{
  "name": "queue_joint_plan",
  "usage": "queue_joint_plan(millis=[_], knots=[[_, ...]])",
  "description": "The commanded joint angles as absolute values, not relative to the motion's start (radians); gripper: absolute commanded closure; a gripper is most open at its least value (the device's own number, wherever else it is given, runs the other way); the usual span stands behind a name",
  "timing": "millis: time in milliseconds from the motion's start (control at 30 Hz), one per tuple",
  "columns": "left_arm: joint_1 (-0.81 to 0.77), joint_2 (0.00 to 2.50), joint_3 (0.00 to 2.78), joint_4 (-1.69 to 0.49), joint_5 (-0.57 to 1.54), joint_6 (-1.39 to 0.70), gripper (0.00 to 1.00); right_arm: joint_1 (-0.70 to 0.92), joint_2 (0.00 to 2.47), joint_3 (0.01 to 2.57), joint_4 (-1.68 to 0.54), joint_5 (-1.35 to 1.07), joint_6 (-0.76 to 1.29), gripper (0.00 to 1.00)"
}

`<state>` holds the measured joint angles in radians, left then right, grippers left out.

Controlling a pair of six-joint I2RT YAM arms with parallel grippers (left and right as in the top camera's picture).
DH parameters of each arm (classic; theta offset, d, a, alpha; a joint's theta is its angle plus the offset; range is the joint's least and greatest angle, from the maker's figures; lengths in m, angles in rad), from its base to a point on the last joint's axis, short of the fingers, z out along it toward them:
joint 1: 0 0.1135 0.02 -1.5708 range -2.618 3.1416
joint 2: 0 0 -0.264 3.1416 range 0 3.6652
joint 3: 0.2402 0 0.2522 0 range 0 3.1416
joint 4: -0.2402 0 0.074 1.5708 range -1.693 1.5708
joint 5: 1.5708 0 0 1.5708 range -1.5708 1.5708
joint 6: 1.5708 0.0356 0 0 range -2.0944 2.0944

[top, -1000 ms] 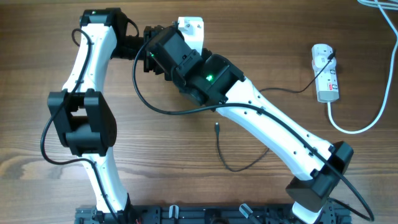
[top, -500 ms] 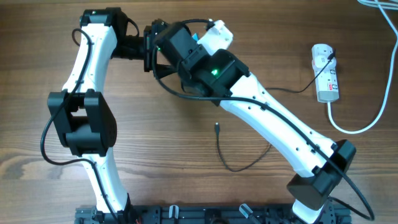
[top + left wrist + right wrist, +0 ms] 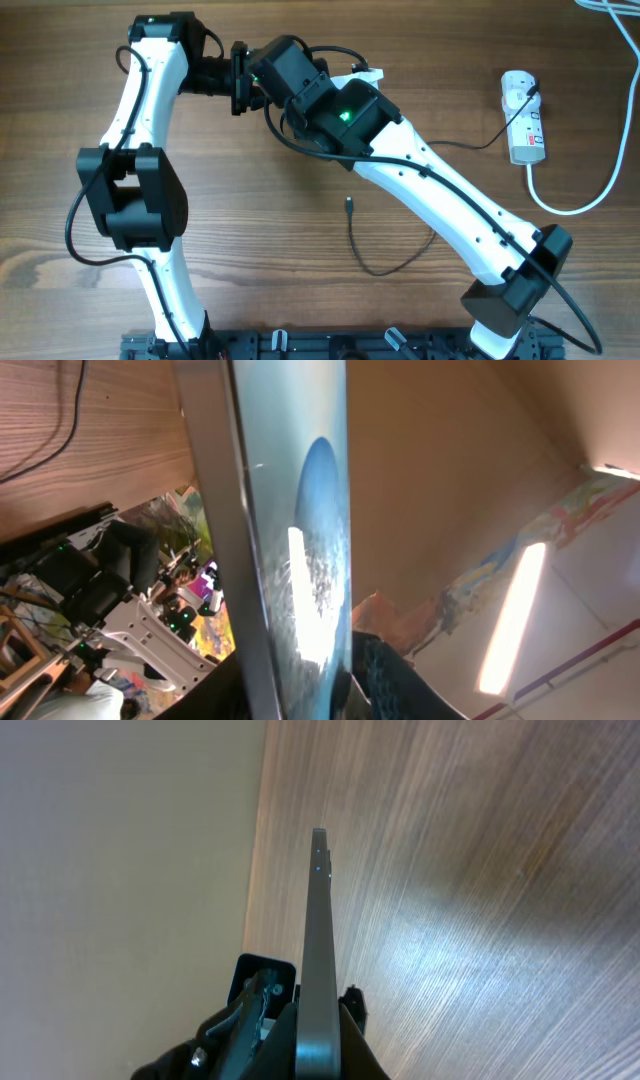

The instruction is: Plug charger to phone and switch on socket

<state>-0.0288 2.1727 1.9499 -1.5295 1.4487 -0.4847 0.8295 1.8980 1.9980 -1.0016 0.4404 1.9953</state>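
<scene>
Overhead view, working up from the arm bases: the charger (image 3: 372, 270) trails loose over the surface (image 3: 250, 250), its plug (image 3: 348, 203) lying mid-frame with nothing near it. Farther up at top centre is where stuff happened. A second ago the camera mount showed as a broad white patch above the right wrist. Now it's just a thin sliver to the right of it, so that wrist has rolled, with the phone hidden under it. I read that as passing the phone to the left gripper, with nothing connected yet. The socket (image 3: 523, 118) in the upper right has no arm near it. In the right wrist view the right gripper (image 3: 305, 1025) is clamped on the phone at the bottom of the frame. The phone is edge-on, its long axis running straight up the middle away from the camera. No idea which end has the port. The left wrist view is mostly turquoise screen slanting top to bottom, and I can't tell whether the left gripper (image 3: 240, 78) is apart or together.
</scene>
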Motion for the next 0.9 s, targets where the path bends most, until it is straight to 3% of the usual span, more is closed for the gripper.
queue_joint_plan(millis=[0, 300, 433, 500, 567, 633, 767, 833, 867], knots=[[-0.031, 2.133, 1.952, -1.531, 1.468, -0.480, 0.65, 0.831, 1.855, 2.022, -1.007, 0.464, 2.072, 0.96], [-0.031, 2.133, 1.952, -1.530, 1.467, -0.480, 0.81, 0.831, 1.855, 2.022, -1.008, 0.478, 2.067, 0.96], [-0.031, 2.133, 1.952, -1.530, 1.467, -0.479, 0.96, 0.831, 1.855, 2.022, -1.007, 0.471, 2.045, 0.95], [-0.031, 2.133, 1.952, -1.529, 1.467, -0.479, 0.96, 0.831, 1.855, 2.022, -1.006, 0.471, 2.008, 0.94], [-0.031, 2.133, 1.952, -1.509, 1.468, -0.479, 0.96, 0.831, 1.855, 2.022, -1.006, 0.474, 1.945, 0.68], [-0.031, 2.133, 1.952, -1.499, 1.468, -0.479, 0.96, 0.831, 1.850, 2.022, -1.006, 0.492, 1.840, 0.33], [-0.030, 2.133, 1.952, -1.445, 1.457, -0.479, 0.96, 0.830, 1.786, 2.022, -1.007, 0.524, 1.509, 0.15], [-0.030, 2.133, 1.952, -1.431, 1.411, -0.479, 0.96, 0.826, 1.722, 2.022, -1.020, 0.524, 1.288, 0.00], [-0.030, 2.133, 1.952, -1.428, 1.355, -0.479, 0.96, 0.812, 1.676, 2.022, -1.045, 0.524, 1.174, 0.00]])
